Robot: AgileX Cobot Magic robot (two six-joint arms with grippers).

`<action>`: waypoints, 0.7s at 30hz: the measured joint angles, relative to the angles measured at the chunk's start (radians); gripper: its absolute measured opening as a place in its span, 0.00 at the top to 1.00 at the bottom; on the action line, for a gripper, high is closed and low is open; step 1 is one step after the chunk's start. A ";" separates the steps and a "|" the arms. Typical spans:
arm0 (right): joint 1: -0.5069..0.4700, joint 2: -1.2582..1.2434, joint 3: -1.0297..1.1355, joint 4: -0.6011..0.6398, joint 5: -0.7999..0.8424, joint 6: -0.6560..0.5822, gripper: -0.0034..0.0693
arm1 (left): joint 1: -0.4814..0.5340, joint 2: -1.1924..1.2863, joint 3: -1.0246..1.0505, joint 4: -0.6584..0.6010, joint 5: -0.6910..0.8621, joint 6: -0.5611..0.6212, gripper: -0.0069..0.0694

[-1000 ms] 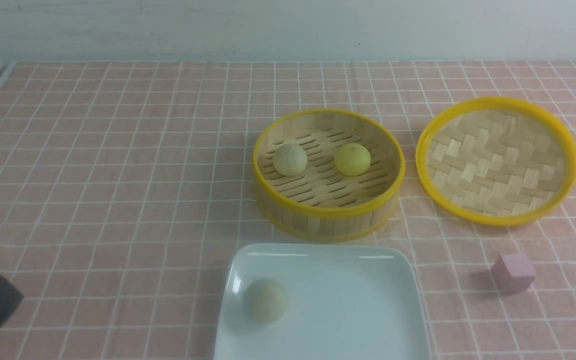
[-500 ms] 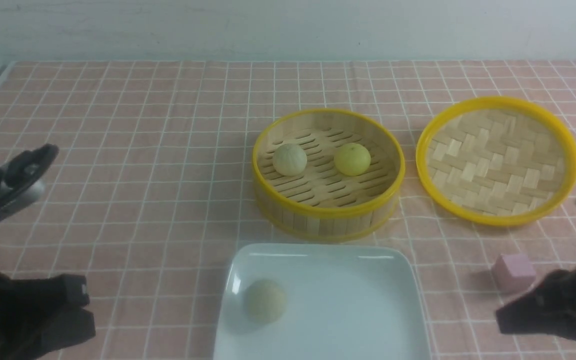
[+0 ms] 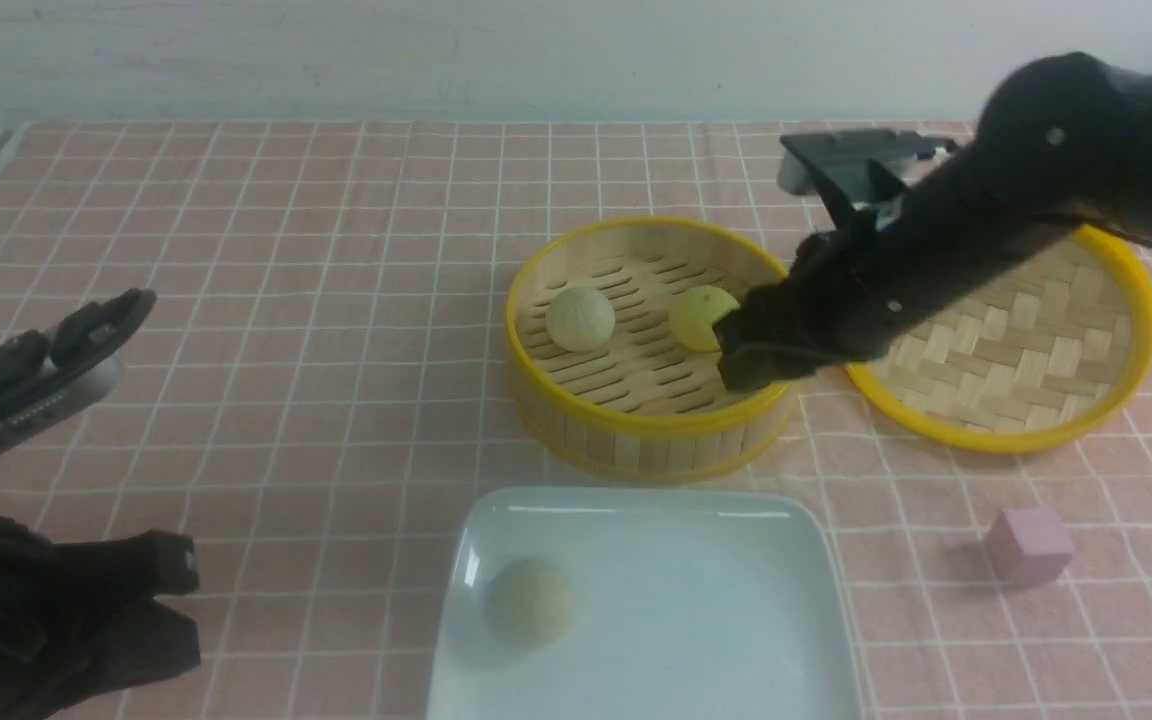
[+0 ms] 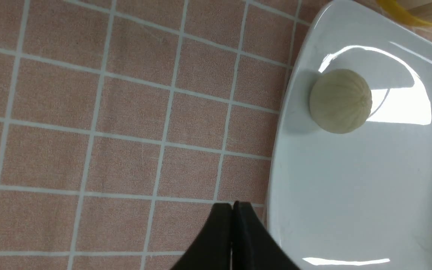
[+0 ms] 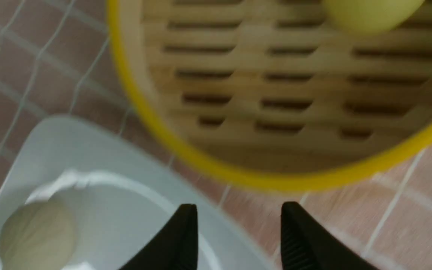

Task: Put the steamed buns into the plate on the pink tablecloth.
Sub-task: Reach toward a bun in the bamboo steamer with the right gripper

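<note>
One cream steamed bun [image 3: 532, 601] lies in the white square plate [image 3: 696, 520] on the pink tablecloth [image 3: 286, 300]. Another cream bun [image 3: 580, 319] and the yellow-green bun [image 3: 698, 312] sit in the bamboo steamer [image 3: 636, 440]. My right gripper [image 3: 741, 355] is open and empty above the steamer's near right side, right beside the yellow-green bun and partly hiding it. In the right wrist view its gripper [image 5: 238, 208] shows just outside the steamer's rim [image 5: 186, 150]. My left gripper [image 3: 181, 600] is shut and empty at the front left; the left wrist view shows it [image 4: 233, 210] beside the plate [image 4: 351, 206].
The woven lid [image 3: 1036, 340] lies right of the steamer, partly under my right arm. A pink cube [image 3: 1028, 544] sits at the front right. The tablecloth's left edge runs along the far left.
My right arm has swung from the front right corner over the lid to the steamer's right side. My left arm has barely shifted. The buns have not moved.
</note>
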 joint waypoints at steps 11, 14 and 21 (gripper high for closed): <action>0.001 0.318 -0.265 -0.256 -0.180 0.144 0.44 | 0.000 0.000 0.000 0.000 -0.002 0.000 0.85; 0.002 0.355 -0.269 -0.236 -0.194 0.146 0.55 | 0.000 0.000 0.000 0.000 -0.004 0.000 0.84; 0.003 0.283 -0.273 -0.202 -0.115 0.147 0.93 | 0.000 0.000 0.000 0.000 -0.005 0.000 0.83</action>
